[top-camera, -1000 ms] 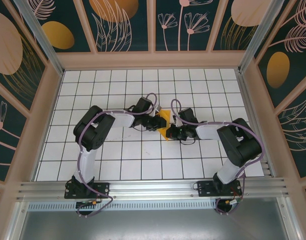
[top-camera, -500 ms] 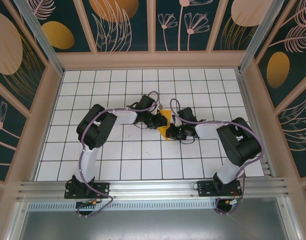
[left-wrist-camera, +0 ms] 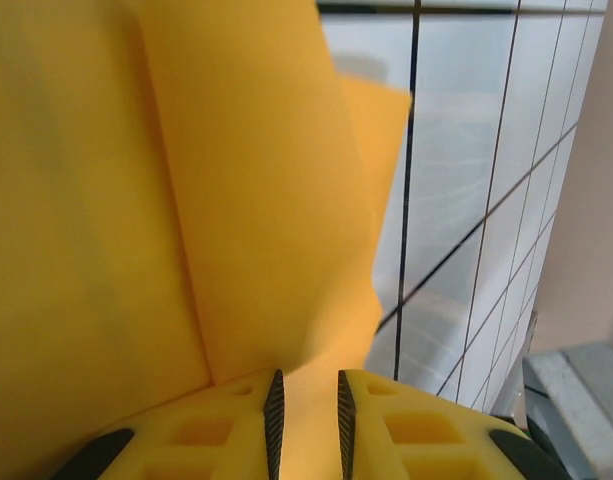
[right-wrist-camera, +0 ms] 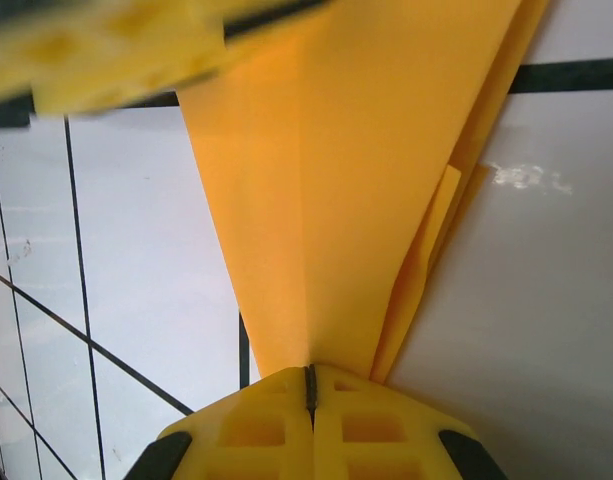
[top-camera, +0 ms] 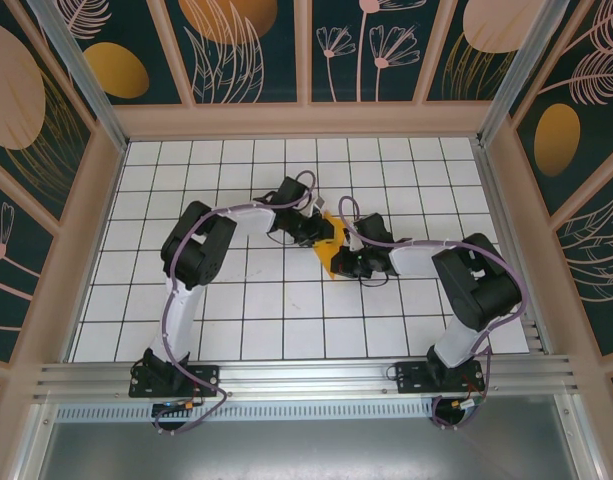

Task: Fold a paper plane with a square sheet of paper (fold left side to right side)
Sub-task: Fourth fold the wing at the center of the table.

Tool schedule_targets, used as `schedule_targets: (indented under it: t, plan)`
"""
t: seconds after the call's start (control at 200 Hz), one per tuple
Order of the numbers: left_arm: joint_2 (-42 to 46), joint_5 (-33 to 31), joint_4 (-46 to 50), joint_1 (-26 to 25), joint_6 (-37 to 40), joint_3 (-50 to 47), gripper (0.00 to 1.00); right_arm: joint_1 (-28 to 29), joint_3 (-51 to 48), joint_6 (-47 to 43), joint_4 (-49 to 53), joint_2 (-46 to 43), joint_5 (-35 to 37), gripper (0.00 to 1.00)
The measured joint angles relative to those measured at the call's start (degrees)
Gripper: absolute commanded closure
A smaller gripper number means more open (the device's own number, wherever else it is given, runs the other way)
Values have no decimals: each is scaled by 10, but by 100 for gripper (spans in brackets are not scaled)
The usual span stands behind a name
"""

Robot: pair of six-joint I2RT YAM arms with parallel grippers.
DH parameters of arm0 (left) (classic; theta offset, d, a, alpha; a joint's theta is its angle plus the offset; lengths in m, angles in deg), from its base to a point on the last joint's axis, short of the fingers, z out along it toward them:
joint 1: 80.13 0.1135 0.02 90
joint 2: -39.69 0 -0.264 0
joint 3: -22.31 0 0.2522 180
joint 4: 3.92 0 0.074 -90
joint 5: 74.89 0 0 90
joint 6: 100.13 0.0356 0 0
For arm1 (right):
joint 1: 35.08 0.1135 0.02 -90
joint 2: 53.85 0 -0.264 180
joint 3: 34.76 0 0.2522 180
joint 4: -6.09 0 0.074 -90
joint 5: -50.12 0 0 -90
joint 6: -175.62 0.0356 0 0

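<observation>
The orange-yellow sheet of paper (top-camera: 330,254), folded to a narrow point, lies mid-table between both grippers. In the right wrist view the folded paper (right-wrist-camera: 366,180) tapers down into my right gripper (right-wrist-camera: 310,378), whose jaws are shut on its pointed end. My right gripper (top-camera: 345,263) sits at the paper's near right side. My left gripper (top-camera: 319,231) is at its far left corner. In the left wrist view a raised flap of the paper (left-wrist-camera: 256,200) stands in front of my left gripper (left-wrist-camera: 306,405), whose jaws stand a little apart with paper showing in the gap.
The white grid-tiled table (top-camera: 236,300) is ringed by a low wooden rim (top-camera: 306,120) and painted walls. Both arm bases stand on the metal rail (top-camera: 306,380) at the near edge. The left gripper's yellow finger (right-wrist-camera: 116,50) shows blurred at the right wrist view's top.
My left gripper has shifted toward the far side along the paper's far corner, and its elbow followed. The right gripper has held still.
</observation>
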Motion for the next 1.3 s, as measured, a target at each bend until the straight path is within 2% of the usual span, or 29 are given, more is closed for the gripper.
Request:
schedule_targets:
  t: [0.37, 0.786, 1.026, 1.161, 1.296]
  plan:
    - [-63, 5, 64, 37, 16, 120, 72, 1, -2, -6, -15, 1, 3, 100]
    - [-99, 17, 108, 54, 14, 192, 67, 2, -2, -6, -16, 2, 3, 100]
    - [-98, 10, 98, 57, 15, 194, 63, 7, -1, -6, -16, -4, 12, 100]
    - [-69, -45, 62, 72, 30, 164, 62, 10, 2, -10, -10, -7, 18, 100]
    - [9, -85, 35, 104, 42, 97, 59, 11, 5, -17, 13, -18, 24, 100]
